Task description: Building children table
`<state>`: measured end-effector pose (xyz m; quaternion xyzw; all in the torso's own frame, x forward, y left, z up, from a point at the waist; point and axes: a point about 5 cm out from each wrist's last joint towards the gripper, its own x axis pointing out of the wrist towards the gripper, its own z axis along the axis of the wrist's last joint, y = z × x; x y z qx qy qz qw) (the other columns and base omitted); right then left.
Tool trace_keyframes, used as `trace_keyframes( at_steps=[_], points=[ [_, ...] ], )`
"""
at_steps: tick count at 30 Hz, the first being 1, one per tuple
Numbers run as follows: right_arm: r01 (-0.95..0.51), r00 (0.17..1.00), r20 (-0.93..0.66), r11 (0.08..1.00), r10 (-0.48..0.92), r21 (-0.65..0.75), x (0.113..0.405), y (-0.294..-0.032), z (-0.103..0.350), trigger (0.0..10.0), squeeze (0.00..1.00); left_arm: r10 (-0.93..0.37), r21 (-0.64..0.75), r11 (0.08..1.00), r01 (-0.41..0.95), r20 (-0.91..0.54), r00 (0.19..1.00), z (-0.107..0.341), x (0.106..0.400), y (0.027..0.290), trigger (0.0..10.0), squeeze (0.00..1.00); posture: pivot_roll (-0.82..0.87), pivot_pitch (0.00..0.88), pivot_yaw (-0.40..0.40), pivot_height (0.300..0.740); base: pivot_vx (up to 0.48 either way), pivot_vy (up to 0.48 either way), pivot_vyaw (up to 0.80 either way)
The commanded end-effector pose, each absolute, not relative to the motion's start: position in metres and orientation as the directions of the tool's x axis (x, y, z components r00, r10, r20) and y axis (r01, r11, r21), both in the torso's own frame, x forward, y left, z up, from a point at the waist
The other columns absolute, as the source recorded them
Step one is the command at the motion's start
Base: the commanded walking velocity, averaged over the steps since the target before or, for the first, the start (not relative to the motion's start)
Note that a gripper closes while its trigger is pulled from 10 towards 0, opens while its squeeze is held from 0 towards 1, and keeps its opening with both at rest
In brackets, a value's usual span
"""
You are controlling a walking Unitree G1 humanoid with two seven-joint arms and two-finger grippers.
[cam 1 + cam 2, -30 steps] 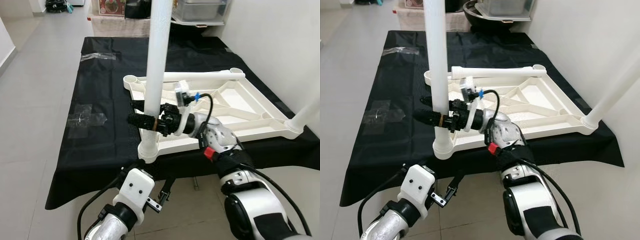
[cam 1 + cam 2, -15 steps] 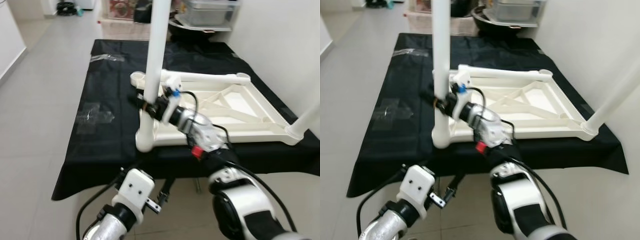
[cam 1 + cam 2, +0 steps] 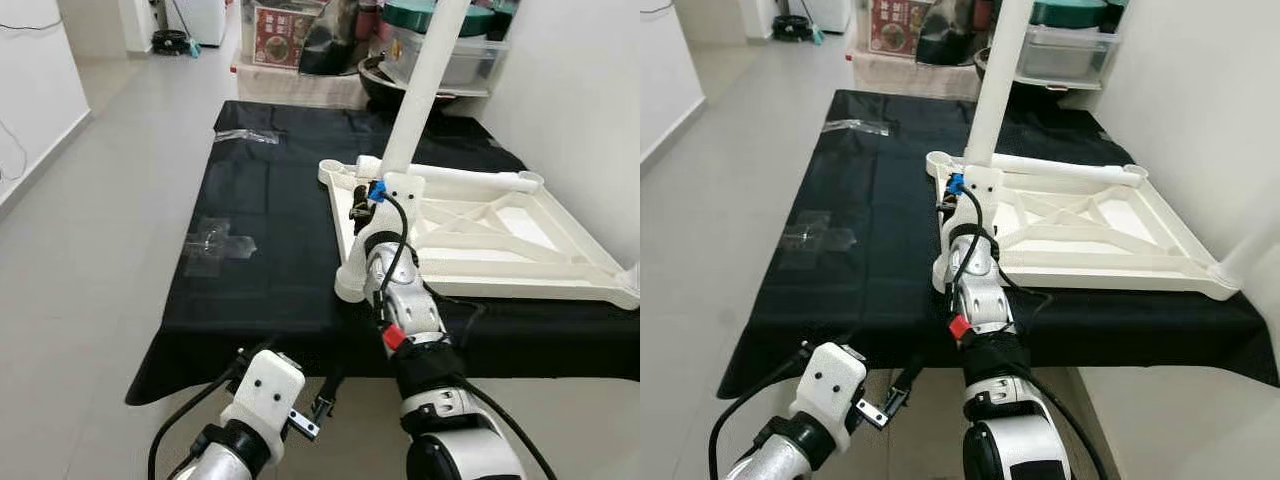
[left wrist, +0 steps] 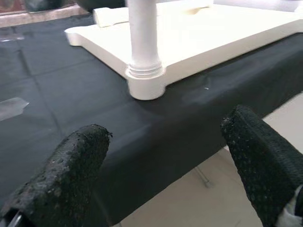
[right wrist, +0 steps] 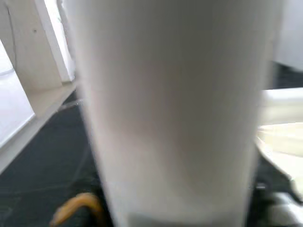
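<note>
**Right gripper holding the near-left table leg**

A white children's table top (image 3: 500, 240) is lying upside down on a low surface draped with a black cloth (image 3: 270, 230), its ribbed underside facing up. A white table leg (image 3: 415, 100) is standing in the near-left corner socket (image 3: 352, 283) and leaning slightly to the right as it rises out of the picture. Another white leg (image 3: 460, 180) is lying flat along the far edge of the frame, and part of a further leg (image 3: 1252, 255) is rising at the near-right corner.

The right arm is reaching forward over the cloth's near edge, and the right gripper (image 3: 360, 205) is sitting against the lower part of the upright leg, just above the socket. In the right wrist view the leg (image 5: 175, 109) is pressed close in front of the camera and blurred; the fingers appear to be clamped on it.

The left gripper (image 4: 161, 161) is hanging low, near the robot, just off the near edge of the cloth, with its two padded fingers (image 4: 66, 170) spread wide apart and holding nothing. In the left wrist view the leg's base (image 4: 144, 71) is standing beyond the fingers.

Pieces of clear tape (image 3: 215, 242) are sticking to the cloth on the left, and storage bins and boxes (image 3: 440, 50) are standing on the far side.
</note>
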<state>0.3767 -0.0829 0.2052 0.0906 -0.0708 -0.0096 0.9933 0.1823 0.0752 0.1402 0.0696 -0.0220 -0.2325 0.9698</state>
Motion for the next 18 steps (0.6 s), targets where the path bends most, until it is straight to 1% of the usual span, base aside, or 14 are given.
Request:
trace_keyframes(
  at_steps=[1, 2, 3, 6, 8, 9, 10, 11, 12, 13, 14, 15, 17, 18],
  points=[
    [-0.012, 0.990, 0.142, 0.977, -0.019, 0.212, 0.376, -0.079, 0.203, 10.0, 1.00, -0.456, 0.143, 0.881, 0.450, 0.006, 0.890, 0.139, 0.182, 0.074, 10.0, 0.00, 0.15, 0.076, -0.096, 0.740, 0.000, 0.000, 0.00],
    [-0.023, 0.989, 0.145, 0.976, -0.009, 0.215, 0.377, -0.079, 0.203, 10.0, 1.00, -0.455, 0.143, 0.882, 0.450, 0.006, 0.890, 0.140, 0.182, 0.074, 10.0, 0.00, 0.15, 0.076, -0.096, 0.740, 0.000, 0.000, 0.00],
    [-0.043, 0.987, 0.161, 0.978, 0.010, 0.206, 0.378, -0.080, 0.206, 10.0, 0.00, -0.455, 0.143, 0.882, 0.449, 0.006, 0.891, 0.139, 0.182, 0.074, 10.0, 0.00, 0.14, 0.079, -0.096, 0.740, 0.000, 0.000, 0.00],
    [-0.232, 0.961, 0.211, 0.940, 0.180, 0.250, 0.383, -0.081, 0.215, 10.0, 0.00, -0.455, 0.143, 0.882, 0.449, 0.006, 0.891, 0.140, 0.182, 0.074, 10.0, 0.00, 0.14, 0.082, -0.096, 0.740, 0.000, 0.000, 0.00],
    [-0.292, 0.946, 0.224, 0.918, 0.236, 0.268, 0.384, -0.081, 0.217, 10.0, 0.00, -0.454, 0.142, 0.882, 0.449, 0.006, 0.891, 0.140, 0.182, 0.074, 10.0, 0.00, 0.14, 0.082, -0.096, 0.740, 0.000, 0.000, 0.00],
    [-0.410, 0.906, 0.240, 0.867, 0.349, 0.284, 0.384, -0.081, 0.220, 10.0, 0.00, -0.454, 0.142, 0.882, 0.449, 0.005, 0.891, 0.140, 0.182, 0.074, 10.0, 0.00, 0.14, 0.086, -0.096, 0.740, 0.000, 0.000, 0.00],
    [-0.410, 0.906, 0.240, 0.867, 0.349, 0.284, 0.384, -0.081, 0.220, 10.0, 0.00, -0.454, 0.142, 0.882, 0.449, 0.005, 0.891, 0.140, 0.182, 0.074, 10.0, 0.00, 0.14, 0.086, -0.096, 0.740, 0.000, 0.000, 0.00],
    [-0.506, 0.859, 0.259, 0.812, 0.442, 0.292, 0.383, -0.080, 0.222, 10.0, 0.00, -0.454, 0.143, 0.882, 0.449, 0.005, 0.891, 0.140, 0.182, 0.074, 10.0, 0.00, 0.14, 0.086, -0.096, 0.740, 0.000, 0.000, 0.00],
    [-0.768, 0.640, 0.278, 0.596, 0.716, 0.233, 0.373, -0.081, 0.224, 10.0, 0.00, -0.455, 0.143, 0.882, 0.450, 0.006, 0.890, 0.140, 0.183, 0.074, 10.0, 0.00, 0.14, 0.088, -0.095, 0.740, 0.000, 0.000, 0.00],
    [-0.832, 0.554, 0.272, 0.514, 0.787, 0.208, 0.369, -0.082, 0.223, 10.0, 0.00, -0.455, 0.144, 0.882, 0.450, 0.007, 0.890, 0.140, 0.183, 0.074, 10.0, 0.00, 0.14, 0.089, -0.096, 0.740, 0.000, 0.000, 0.00],
    [-0.832, 0.554, 0.272, 0.514, 0.787, 0.208, 0.369, -0.082, 0.223, 10.0, 0.00, -0.455, 0.144, 0.882, 0.450, 0.007, 0.890, 0.140, 0.183, 0.074, 10.0, 0.00, 0.14, 0.089, -0.096, 0.740, 0.000, 0.000, 0.00],
    [-0.910, 0.411, 0.255, 0.376, 0.875, 0.175, 0.361, -0.083, 0.221, 10.0, 0.00, -0.454, 0.144, 0.882, 0.449, 0.007, 0.891, 0.140, 0.183, 0.074, 10.0, 0.00, 0.14, 0.090, -0.096, 0.740, 0.000, 0.000, 0.00],
    [-0.910, 0.411, 0.255, 0.376, 0.875, 0.175, 0.361, -0.083, 0.221, 10.0, 0.00, -0.454, 0.144, 0.882, 0.449, 0.007, 0.891, 0.140, 0.183, 0.074, 10.0, 0.00, 0.14, 0.090, -0.096, 0.740, 0.000, 0.000, 0.00],
    [-0.939, 0.338, 0.230, 0.312, 0.913, 0.145, 0.357, -0.082, 0.219, 10.0, 0.00, -0.453, 0.144, 0.883, 0.448, 0.007, 0.891, 0.140, 0.183, 0.074, 10.0, 0.00, 0.14, 0.091, -0.097, 0.740, 0.000, 0.000, 0.00]
  ],
)
